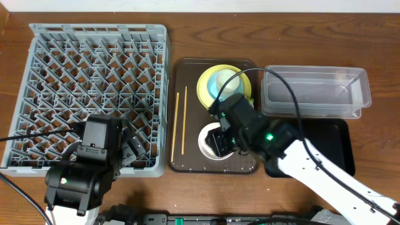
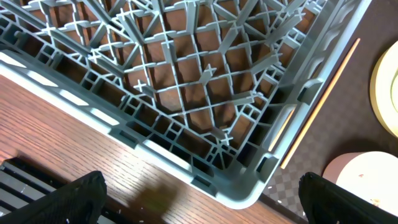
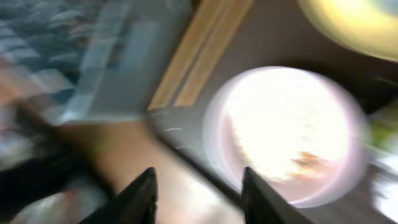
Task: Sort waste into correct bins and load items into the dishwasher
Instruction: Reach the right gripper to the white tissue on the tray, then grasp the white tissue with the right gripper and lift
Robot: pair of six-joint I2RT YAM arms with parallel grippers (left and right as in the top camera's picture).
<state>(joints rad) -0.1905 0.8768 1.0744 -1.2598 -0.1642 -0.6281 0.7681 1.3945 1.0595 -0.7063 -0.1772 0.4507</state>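
Note:
The grey dishwasher rack (image 1: 97,28) fills the left of the table. On the brown tray lie the chopsticks (image 1: 180,122), the yellow plate (image 1: 205,94) carrying the light blue bowl (image 1: 214,87) and white cup (image 1: 231,84), and the white bowl (image 1: 204,139). My right gripper (image 1: 220,140) hangs over the white bowl. In the blurred right wrist view its fingers (image 3: 140,196) stand apart, nothing between them, by the bowl's (image 3: 292,130) left rim. My left gripper (image 2: 202,202) is wide open above the rack's (image 2: 186,93) front right corner. A few whitish grains (image 2: 278,201) dot the tray.
The clear tub (image 1: 312,72) sits at the back right, with the black tray (image 1: 340,140) in front of it, partly under my right arm. The brown serving tray (image 1: 194,164) lies between rack and bins. My left arm's base crowds the front left edge.

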